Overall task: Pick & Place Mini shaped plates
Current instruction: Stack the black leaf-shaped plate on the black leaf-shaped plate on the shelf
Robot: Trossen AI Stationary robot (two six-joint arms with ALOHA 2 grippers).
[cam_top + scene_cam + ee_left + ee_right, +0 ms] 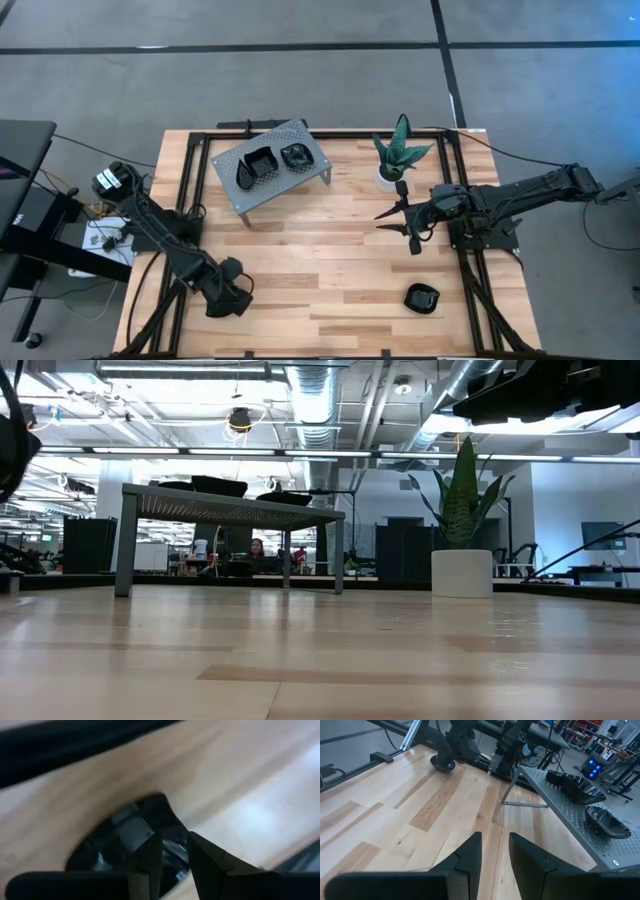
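My left gripper (232,292) is low over the table's near left part, above a glossy black mini plate (125,832) that lies on the wood. The plate also shows in the right wrist view (443,766). The fingers are a little apart, one over the plate's inside and one outside its rim. My right gripper (380,221) hovers open and empty right of the table's middle, pointing toward the left edge. Three black plates (260,165) (295,155) lie on the grey perforated stand (228,165). Another plate (422,298) lies on the table at the near right. My left gripper comes from above with one finger (150,850) over the plate's inside and the other (205,860) outside its rim (174,851). I cannot tell whether the fingers touch the rim. The plate lies on the table.
A green spiky plant in a white pot (400,155) stands at the far right, just beyond my right gripper. Black frame rails run along the table's left and right sides. Bare wood lies between the two arms in the table's middle and near part.
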